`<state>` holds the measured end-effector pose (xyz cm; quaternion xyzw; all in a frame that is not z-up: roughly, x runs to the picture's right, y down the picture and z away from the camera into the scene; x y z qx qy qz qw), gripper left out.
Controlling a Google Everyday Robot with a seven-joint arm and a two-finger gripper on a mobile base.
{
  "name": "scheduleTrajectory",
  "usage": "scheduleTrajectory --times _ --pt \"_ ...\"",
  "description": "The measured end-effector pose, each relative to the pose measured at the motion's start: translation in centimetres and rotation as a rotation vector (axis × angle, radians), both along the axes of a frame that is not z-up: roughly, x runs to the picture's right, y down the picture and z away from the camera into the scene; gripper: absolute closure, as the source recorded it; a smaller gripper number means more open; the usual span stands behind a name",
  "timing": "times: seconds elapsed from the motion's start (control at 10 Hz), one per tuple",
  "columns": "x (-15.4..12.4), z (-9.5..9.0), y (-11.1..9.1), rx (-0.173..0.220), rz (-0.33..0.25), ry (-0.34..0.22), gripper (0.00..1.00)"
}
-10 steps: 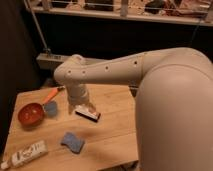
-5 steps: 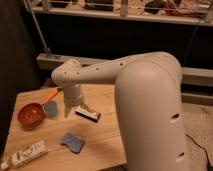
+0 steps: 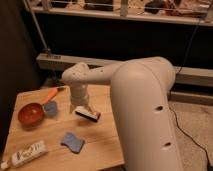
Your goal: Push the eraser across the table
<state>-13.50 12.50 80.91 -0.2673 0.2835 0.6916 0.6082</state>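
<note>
1. In the camera view, a light wooden tabletop of jointed planks (image 3: 102,137) fills the lower left, and a bulky white robot arm (image 3: 142,105) reaches over it from the right
2. One container we see is a round red-orange bowl (image 3: 30,114) near the table's left edge. Its inside is in plain view, and it looks empty
3. An orange handle-like strip (image 3: 50,93) runs from the bowl's upper right side towards the far edge of the table. A small grey-blue piece (image 3: 51,109) sits just beside the bowl on its right
4. The small flat eraser with a black base and white top (image 3: 88,115) lies flat near the middle of the table. Its long axis runs on a slant, with one end pointing up-left towards the bowl and the other down-right towards the arm's thick body
5. The gripper (image 3: 82,105) hangs just behind the eraser at its upper-left end, some way above the table. We cannot tell whether it touches the eraser, but it is set part open
6. A blue wavy-edged sponge (image 3: 73,142) lies nearer the front edge, well apart from the eraser, and a white tube with dark print (image 3: 26,154) lies at the front left corner
</note>
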Motion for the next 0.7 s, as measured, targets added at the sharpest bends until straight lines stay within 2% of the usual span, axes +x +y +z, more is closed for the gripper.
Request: scheduleTrajectory --times 0.4,0.6,0.7 --pt "-1.0 0.0 2.4 -0.007 0.022 0.078 0.26" --pt "-1.6 -0.1 3.0 -0.009 0.036 0.087 0.26" --pt "-2.1 0.1 3.3 -0.012 0.068 0.075 0.26"
